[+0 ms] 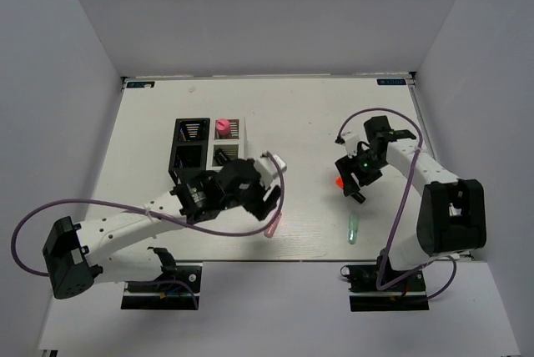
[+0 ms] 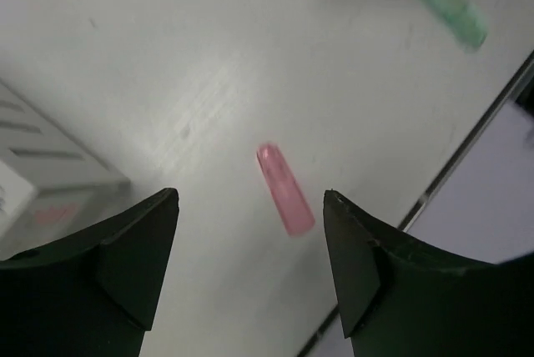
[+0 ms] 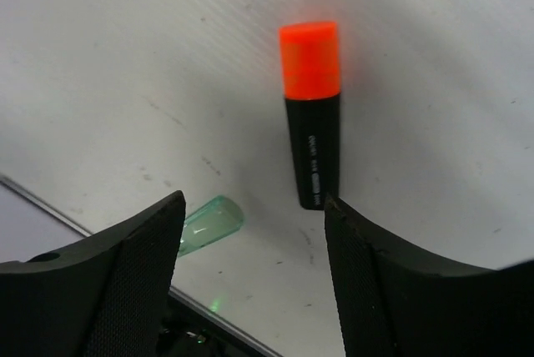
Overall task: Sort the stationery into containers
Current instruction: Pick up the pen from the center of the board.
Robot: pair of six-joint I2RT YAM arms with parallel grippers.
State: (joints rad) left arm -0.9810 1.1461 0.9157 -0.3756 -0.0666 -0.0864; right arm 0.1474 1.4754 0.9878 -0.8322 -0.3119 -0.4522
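Left gripper (image 2: 250,198), fingers spread wide, hovers over a pale pink stick (image 2: 284,190) lying on the table (image 2: 167,57) between them. Right gripper (image 3: 254,203), likewise spread, hangs above an orange-capped highlighter (image 3: 311,115), with a mint stick (image 3: 209,223) just beside one finger.

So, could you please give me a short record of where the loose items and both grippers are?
left gripper: open, empty, pointing at pink stick
right gripper: open, empty, pointing at orange-capped highlighter
mint stick: lying on table, near front edge
pink marker: in white organizer, far compartment
black organizer: left of white one
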